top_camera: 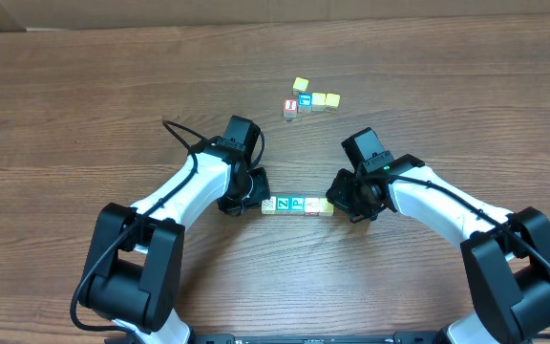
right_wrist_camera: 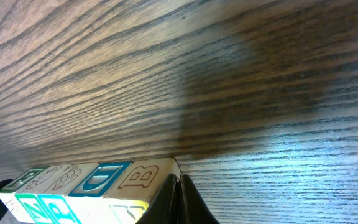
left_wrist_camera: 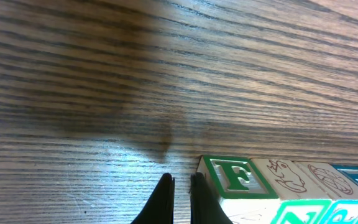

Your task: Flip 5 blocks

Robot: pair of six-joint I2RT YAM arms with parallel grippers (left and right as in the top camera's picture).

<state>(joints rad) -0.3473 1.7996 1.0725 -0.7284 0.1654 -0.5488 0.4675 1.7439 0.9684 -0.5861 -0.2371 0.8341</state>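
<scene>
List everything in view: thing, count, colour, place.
row of letter blocks: five; whitish, green Z, teal P, whitish, yellow-tan; mid-table, between the grippers
loose cubes: five; one red-faced, one teal, three yellowish; clustered farther back
table: one; brown wood grain; under everything
left gripper: one; black, shut; at the row's left end
right gripper: one; black, shut; at the row's right end
arms: two; white and black; reaching in from the near edge
</scene>
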